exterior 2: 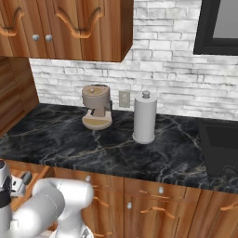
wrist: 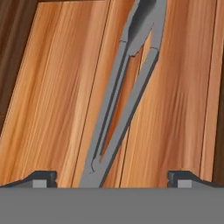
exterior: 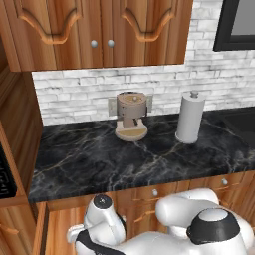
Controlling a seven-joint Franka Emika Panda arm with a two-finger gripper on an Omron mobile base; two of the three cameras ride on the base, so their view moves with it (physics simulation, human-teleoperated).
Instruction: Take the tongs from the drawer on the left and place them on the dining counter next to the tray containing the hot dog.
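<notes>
Two fingertips (wrist: 43, 178) of my gripper (wrist: 112, 179) stand spread wide, gripping nothing; the tongs (wrist: 127, 92) lie flat on the wood floor of the drawer (wrist: 52, 96) between them, joined end toward me.

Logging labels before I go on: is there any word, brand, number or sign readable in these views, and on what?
None can be read.
Coffee machine: no lettering shows.
Paper towel roll: plain white.
Tongs on the wood under the open pincer: bare grey metal, no stamp.
Dark panel on the wall: blank.
</notes>
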